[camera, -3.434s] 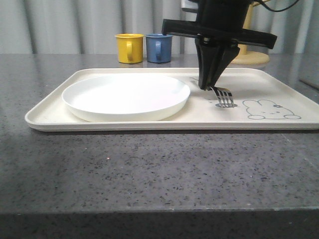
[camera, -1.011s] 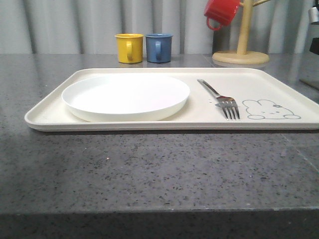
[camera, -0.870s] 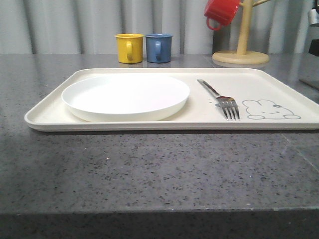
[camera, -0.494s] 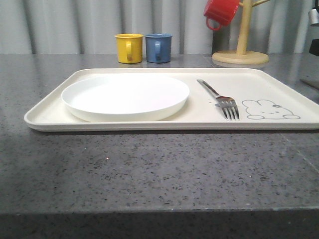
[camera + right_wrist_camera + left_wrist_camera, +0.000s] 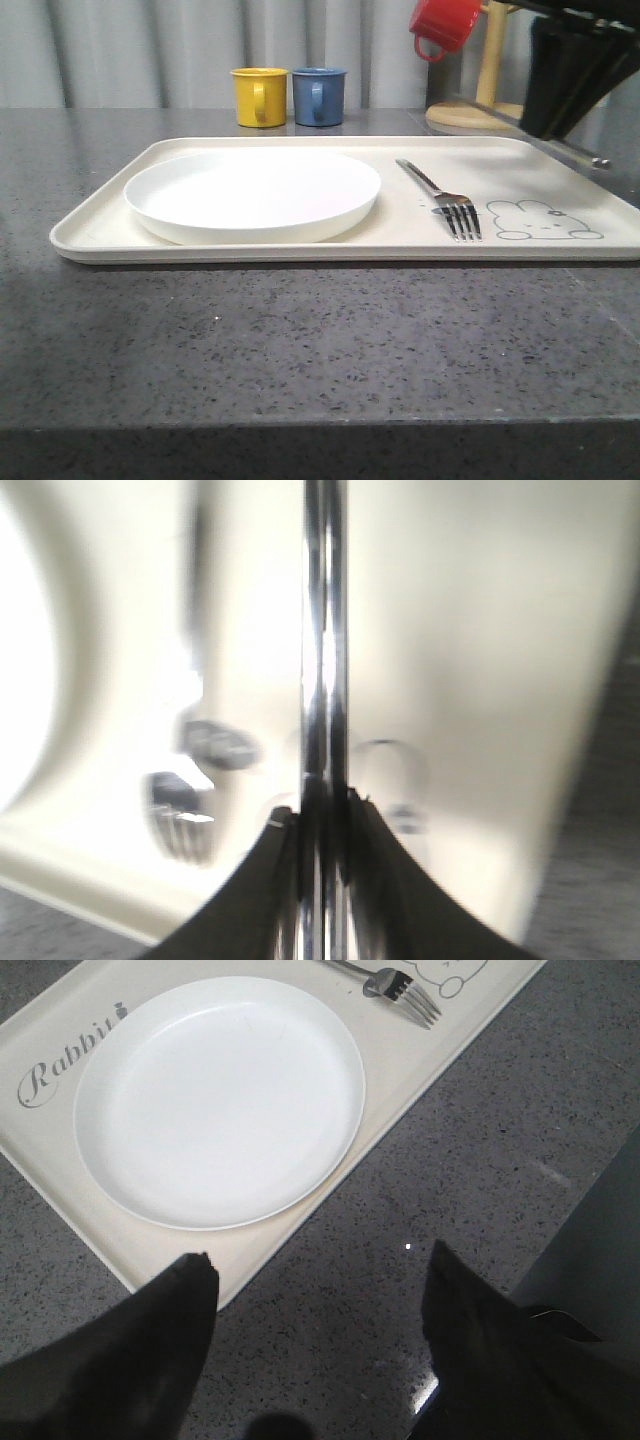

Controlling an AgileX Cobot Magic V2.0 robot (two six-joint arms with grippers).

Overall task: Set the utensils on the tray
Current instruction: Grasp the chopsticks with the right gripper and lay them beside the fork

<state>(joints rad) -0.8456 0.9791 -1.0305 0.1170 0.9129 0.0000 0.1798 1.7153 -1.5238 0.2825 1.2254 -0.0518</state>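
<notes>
The cream tray [image 5: 300, 250] lies across the table with the white plate [image 5: 252, 190] on its left half. The metal fork [image 5: 445, 195] rests on the tray to the right of the plate, tines toward me, beside the rabbit drawing. My right gripper [image 5: 560, 90] hangs at the upper right, above the tray's far right corner. In the blurred right wrist view it [image 5: 322, 805] is shut on slim shiny metal chopsticks [image 5: 323, 630] over the tray [image 5: 470, 630]. My left gripper [image 5: 320, 1257] stands open above bare table just off the tray's edge [image 5: 400, 1070], near the plate [image 5: 220, 1100] and far from the fork [image 5: 400, 980].
A yellow mug [image 5: 259, 96] and a blue mug [image 5: 319, 95] stand behind the tray. A red mug [image 5: 444, 25] hangs on a wooden mug tree [image 5: 487, 100] at the back right, close to my right gripper. Grey stone table runs in front of the tray.
My right gripper released the fork on the tray, left the front view, and has now come back in at the upper right. Fork, plate and tray have stayed still.
</notes>
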